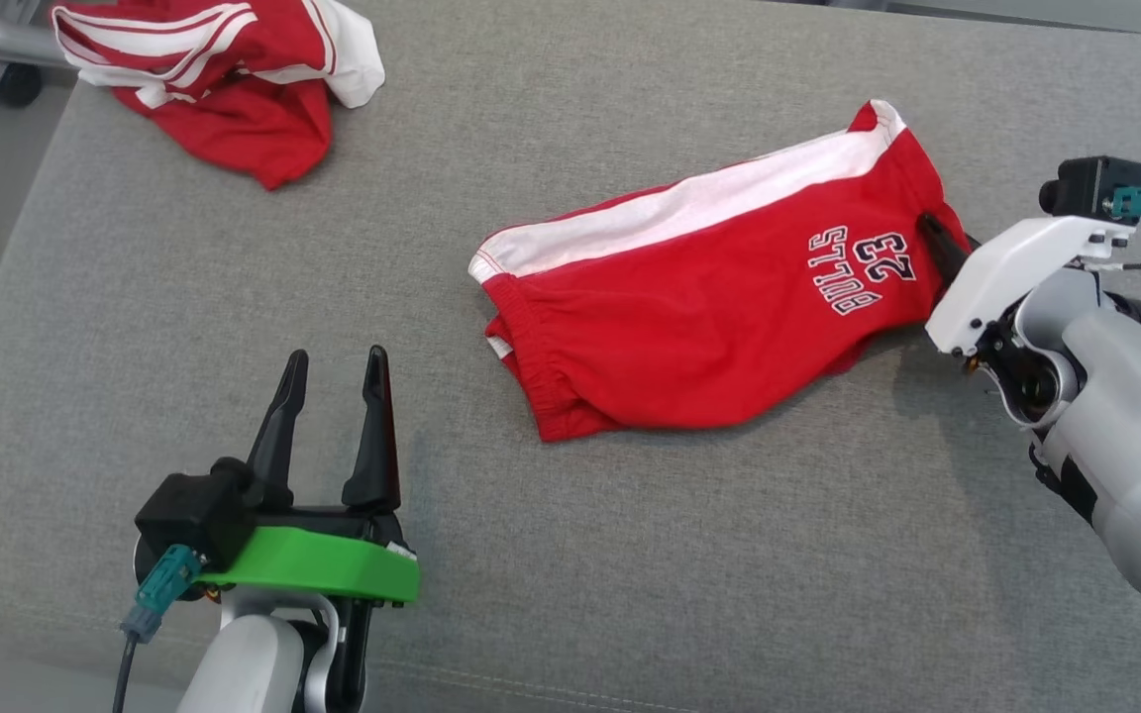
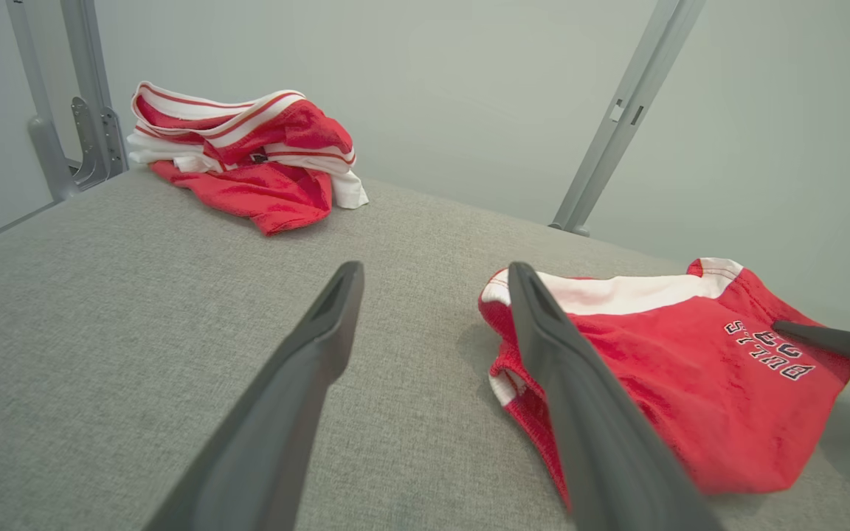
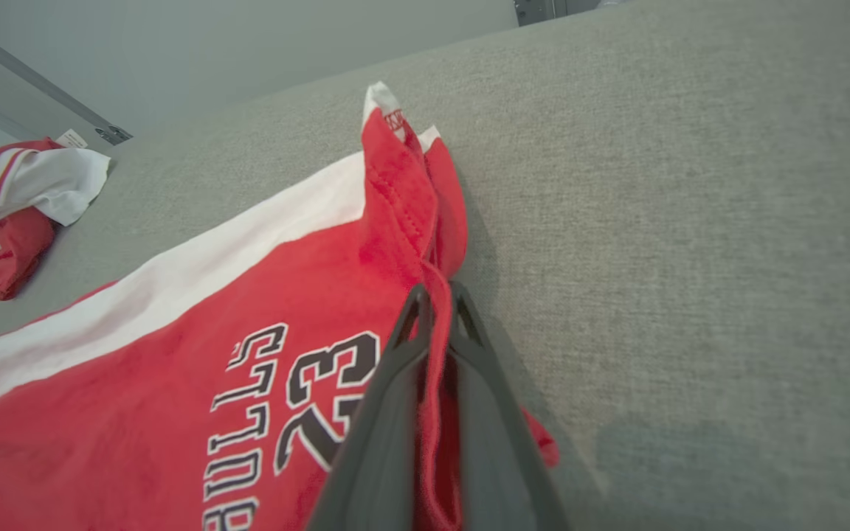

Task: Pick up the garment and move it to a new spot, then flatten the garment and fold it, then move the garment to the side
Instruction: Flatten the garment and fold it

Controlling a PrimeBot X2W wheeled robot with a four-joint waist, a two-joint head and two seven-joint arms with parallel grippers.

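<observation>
red shorts (image 1: 719, 307) lie on the table (image 1: 729, 555), long axis 8 to 2 o'clock; right fingers (image 1: 942, 248) pinch their 3 o'clock hem, left fingers (image 1: 372, 426) wide, empty, off at 8 o'clock.

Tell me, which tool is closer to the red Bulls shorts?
Right. The right tool is shut on the shorts; the left tool is open, apart from them, past the waistband end.

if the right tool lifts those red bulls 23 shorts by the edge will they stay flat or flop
Probably flop: the red and white fabric Bulls 23 shorts already crease where the right tool pinches one edge, so the rest should hang and drag. They look light and thin.
</observation>
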